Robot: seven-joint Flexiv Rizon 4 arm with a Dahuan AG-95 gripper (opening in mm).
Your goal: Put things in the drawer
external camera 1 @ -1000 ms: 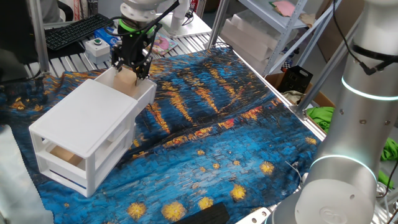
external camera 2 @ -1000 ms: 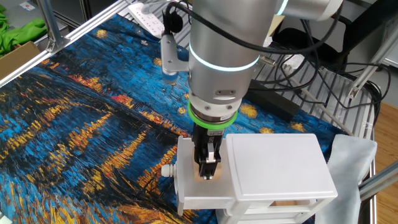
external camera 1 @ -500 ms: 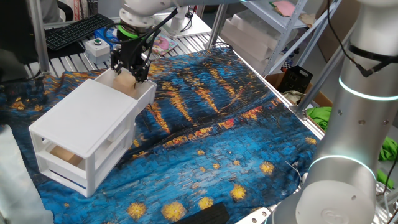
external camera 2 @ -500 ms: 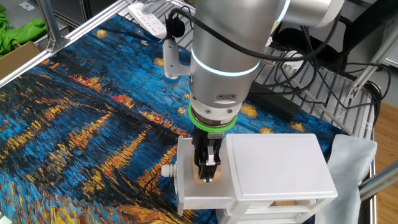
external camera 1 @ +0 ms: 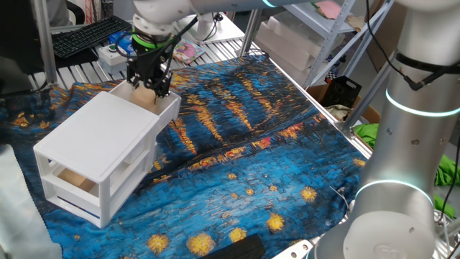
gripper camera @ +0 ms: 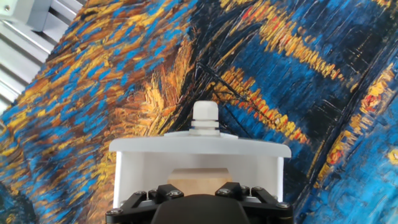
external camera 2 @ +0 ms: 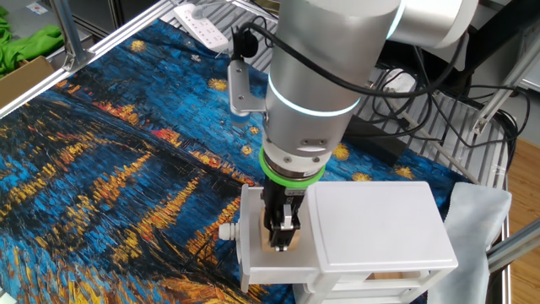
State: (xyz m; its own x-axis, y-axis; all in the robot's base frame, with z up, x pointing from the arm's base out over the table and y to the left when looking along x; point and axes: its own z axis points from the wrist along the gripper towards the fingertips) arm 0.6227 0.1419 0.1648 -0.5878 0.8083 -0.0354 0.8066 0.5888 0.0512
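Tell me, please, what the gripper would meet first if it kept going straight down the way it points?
Most likely the tan block between its fingers would meet the floor of the open upper drawer. The gripper hangs inside that drawer; the remaining gap is hidden.

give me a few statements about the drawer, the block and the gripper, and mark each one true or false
1. The upper drawer is pulled out. True.
2. The gripper holds a block inside the drawer. True.
3. The drawer's knob is black. False: it is white.
4. The cabinet stands on a bare wooden table. False: it stands on a blue and yellow cloth.
5. The gripper lies level. False: it points down.
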